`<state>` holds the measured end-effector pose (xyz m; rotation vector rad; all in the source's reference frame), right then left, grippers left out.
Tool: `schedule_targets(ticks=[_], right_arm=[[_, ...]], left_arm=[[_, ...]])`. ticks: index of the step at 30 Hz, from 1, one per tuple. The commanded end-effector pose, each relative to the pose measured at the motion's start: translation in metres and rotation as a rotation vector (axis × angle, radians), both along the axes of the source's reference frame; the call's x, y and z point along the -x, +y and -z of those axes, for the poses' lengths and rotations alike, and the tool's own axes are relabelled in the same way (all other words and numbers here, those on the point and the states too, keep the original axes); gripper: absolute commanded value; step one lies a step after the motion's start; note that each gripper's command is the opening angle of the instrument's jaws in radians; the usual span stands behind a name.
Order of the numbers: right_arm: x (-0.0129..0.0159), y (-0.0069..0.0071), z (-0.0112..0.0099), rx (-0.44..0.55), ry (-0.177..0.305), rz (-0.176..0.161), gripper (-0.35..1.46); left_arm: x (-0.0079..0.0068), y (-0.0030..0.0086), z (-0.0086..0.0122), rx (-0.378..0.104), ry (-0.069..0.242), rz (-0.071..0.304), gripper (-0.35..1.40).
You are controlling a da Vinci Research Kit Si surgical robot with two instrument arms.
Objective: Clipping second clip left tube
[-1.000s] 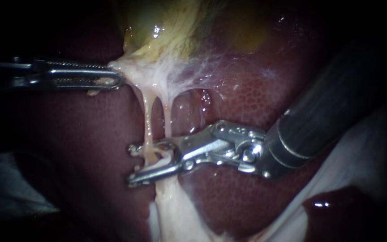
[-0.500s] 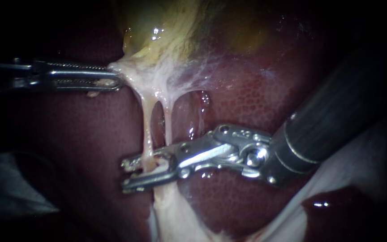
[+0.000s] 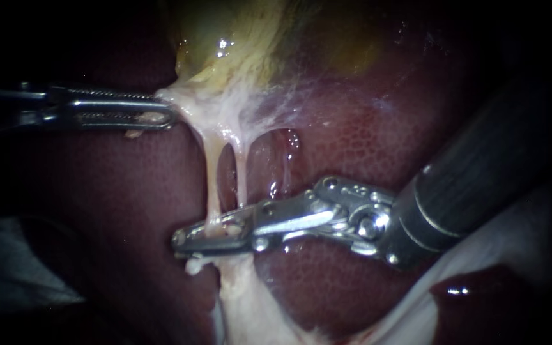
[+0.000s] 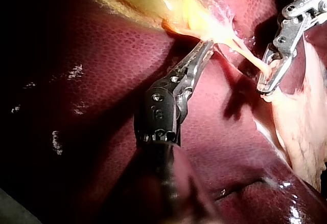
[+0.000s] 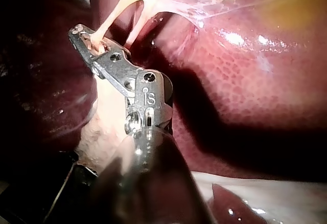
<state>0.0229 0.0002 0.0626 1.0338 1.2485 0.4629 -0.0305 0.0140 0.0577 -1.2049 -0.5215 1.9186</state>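
Your silver right instrument [image 3: 181, 241] is clamping its jaws, gaping a second ago, flat on the pale stretched left tube [image 3: 213, 182] near its lower end, probably seating the clip. Your slim grey left instrument [image 3: 166, 116] is gripping whitish gallbladder tissue [image 3: 215, 105].

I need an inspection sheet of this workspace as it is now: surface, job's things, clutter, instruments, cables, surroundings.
Surface: dark red liver, wet and glossy; yellowish gallbladder above it.
Job's things: left tube and right tube, pale, stretched, side by side; what looks like a white clip end shows just below the right instrument's jaw tips.
Clutter: nothing seen.
Instruments: left instrument shut on pale tissue below the gallbladder; right instrument shut on the left tube.
Cables: nothing seen.
Surroundings: whitish material beside the liver; darkness beyond.
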Motion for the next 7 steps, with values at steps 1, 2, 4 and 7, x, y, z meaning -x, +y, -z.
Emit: schedule_targets(ticks=[1, 2, 4, 7], right_arm=[[0.0000, 0.0000, -0.0001, 0.000, 0.000, 0.000, -0.35], [0.0000, 0.0000, -0.0002, 0.000, 0.000, 0.000, -0.35], [0.0000, 0.0000, -0.0002, 0.000, 0.000, 0.000, -0.35], [0.0000, 0.0000, -0.0002, 0.001, -0.002, -0.003, -0.35]], left_arm=[[0.0000, 0.0000, 0.0000, 0.000, 0.001, 0.000, -0.35], [0.0000, 0.0000, 0.0000, 0.000, 0.001, 0.000, -0.35], [0.0000, 0.0000, 0.0000, 0.000, 0.001, 0.000, -0.35], [0.0000, 0.0000, 0.0000, 0.000, 0.001, 0.001, -0.35]])
